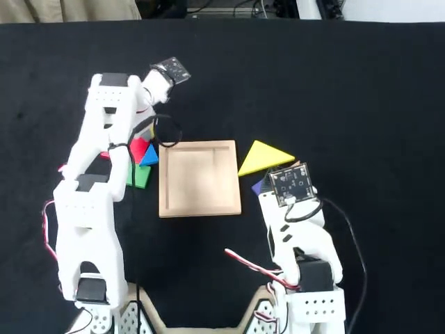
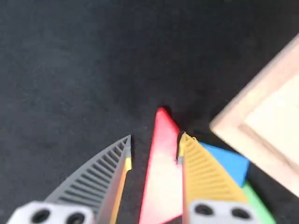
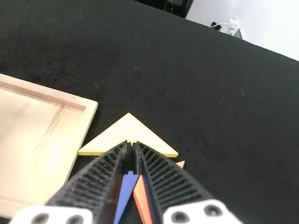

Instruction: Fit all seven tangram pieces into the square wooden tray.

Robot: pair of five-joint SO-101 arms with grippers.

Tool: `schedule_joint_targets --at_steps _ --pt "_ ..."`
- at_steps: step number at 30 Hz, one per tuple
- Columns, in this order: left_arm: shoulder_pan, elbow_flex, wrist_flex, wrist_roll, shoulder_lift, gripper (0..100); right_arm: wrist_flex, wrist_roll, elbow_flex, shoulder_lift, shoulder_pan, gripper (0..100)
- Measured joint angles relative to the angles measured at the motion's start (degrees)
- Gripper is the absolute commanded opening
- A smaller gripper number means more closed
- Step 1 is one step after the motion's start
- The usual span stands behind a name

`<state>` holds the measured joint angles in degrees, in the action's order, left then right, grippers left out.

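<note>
Left jaws parted around red piece [image 2: 161, 177], right jaws closed

The left arm [image 1: 90, 202] is extending from its base at 7 o'clock toward 11 o'clock, with the wrist folding downward. The left gripper [image 2: 156, 140] is holding its jaws parted. The right arm [image 1: 299, 236] is reaching from 5 o'clock toward 12 o'clock, and the right gripper [image 3: 131, 145] is pressing its fingertips together.

Robotics lab, black-clothed table [image 1: 368, 83], cables [image 1: 259, 8] behind
</note>
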<state>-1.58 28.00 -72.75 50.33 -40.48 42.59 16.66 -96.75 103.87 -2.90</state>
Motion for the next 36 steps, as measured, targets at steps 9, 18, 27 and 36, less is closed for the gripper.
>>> schedule_joint_targets --at_steps 9,18,27,36 --pt "-0.62 2.11 2.64 -3.87 -5.01 23 0.0 3.08 0.0 0.0 0.0 1.2" --pt "-6.86 5.54 5.1 -4.84 -6.51 23 0.0 3.08 0.0 0.0 0.0 1.2" --pt "-14.51 6.24 6.95 -4.84 -6.68 23 0.0 3.08 0.0 0.0 0.0 1.2" --pt "-12.4 21.36 -18.02 -27.69 -3.6 30 0.0 3.08 0.0 0.0 0.0 1.2"
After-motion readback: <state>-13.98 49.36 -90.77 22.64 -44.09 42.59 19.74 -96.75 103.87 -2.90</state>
